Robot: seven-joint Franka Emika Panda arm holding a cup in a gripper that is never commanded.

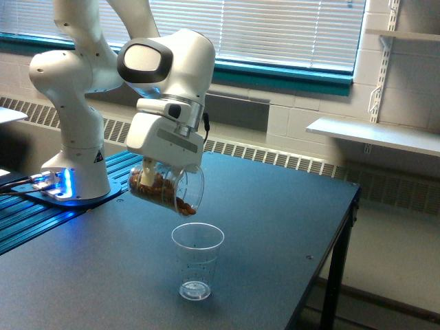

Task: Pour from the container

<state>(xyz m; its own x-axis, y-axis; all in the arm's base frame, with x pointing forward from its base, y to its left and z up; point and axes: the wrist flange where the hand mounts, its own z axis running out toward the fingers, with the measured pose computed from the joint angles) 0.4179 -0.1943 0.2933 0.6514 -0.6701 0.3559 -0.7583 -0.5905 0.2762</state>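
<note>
Nearest the camera, a narrow, tapered clear plastic cup [197, 261] with faint markings stands upright on the dark grey table [275, 227], with nothing visible inside it.

Just above that cup, and slightly toward the exterior view's left, hangs the wide clear plastic container [168, 189] with smooth see-through walls. It is tipped well over onto its side, with its open mouth facing the exterior view's right and angled downward, over the left part of the cup's rim without touching it. Brown, lumpy pieces [155, 187] lie along the lower wall of the container, and some have reached the lip of the mouth.

The white robot hand [159, 170] grips the container from above, its fingers closed on the vessel; the fingertips themselves are mostly hidden behind the hand's body and the plastic wall.

Farther back, the white arm [72, 75] rises from a base [75, 180] that sits on a black platform with a blue glow at the exterior view's left edge. Behind the table run a wall radiator [261, 155], a teal window sill [275, 75] and white slatted blinds [275, 27], with white wall shelves [375, 134] at the exterior view's right.
</note>
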